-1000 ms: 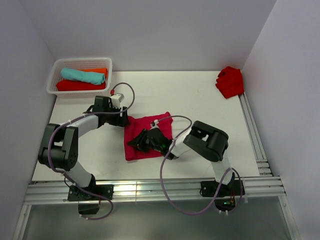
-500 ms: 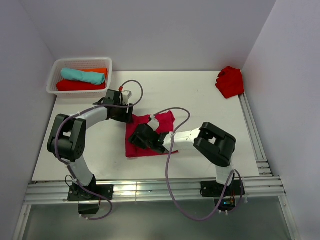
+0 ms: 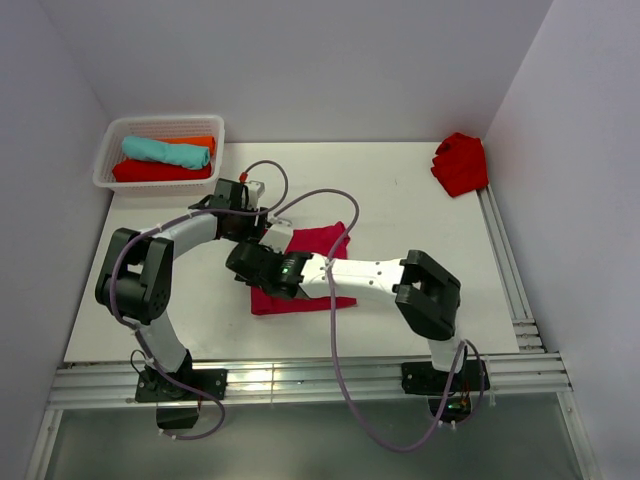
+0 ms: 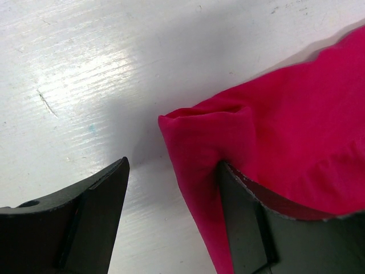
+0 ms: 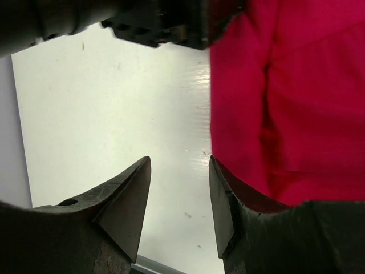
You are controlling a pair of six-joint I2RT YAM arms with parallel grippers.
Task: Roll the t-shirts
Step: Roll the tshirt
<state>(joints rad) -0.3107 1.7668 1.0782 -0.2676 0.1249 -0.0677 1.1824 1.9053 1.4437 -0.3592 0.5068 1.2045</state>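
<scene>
The crimson t-shirt (image 3: 322, 241) lies folded flat on the table (image 3: 400, 200), left of centre and nearer the near edge than the far one. I have both arms at its left side. The left gripper (image 3: 260, 230) is at the shirt's far left corner. In its wrist view the left gripper (image 4: 171, 171) is spread wide, with the puckered corner of the crimson t-shirt (image 4: 285, 131) in the gap. One finger stands on bare table and the other is at or over the cloth, and nothing is pinched. The right gripper (image 3: 248, 262) sits a little nearer me along the same left edge. In its own view the right gripper (image 5: 179, 171) is also spread. Its fingers are raised clear of the table and of the crimson t-shirt (image 5: 296, 103), which it does not hold.

I judge the shirt light, limp and a bit clingy. It will sag and unfold if I lift it by one layer, and a single pinch will skew it. The left edge looks like stacked layers, so I want each gripper to take the whole thickness at that edge. The two holds should be spaced apart so the roll starts straight and tight.

In the far left corner a basket (image 3: 108, 160) holds a teal roll (image 3: 165, 150), an orange roll (image 3: 200, 142) and a scarlet roll (image 3: 150, 172). A crumpled scarlet t-shirt (image 3: 460, 162) waits in the far right corner.
</scene>
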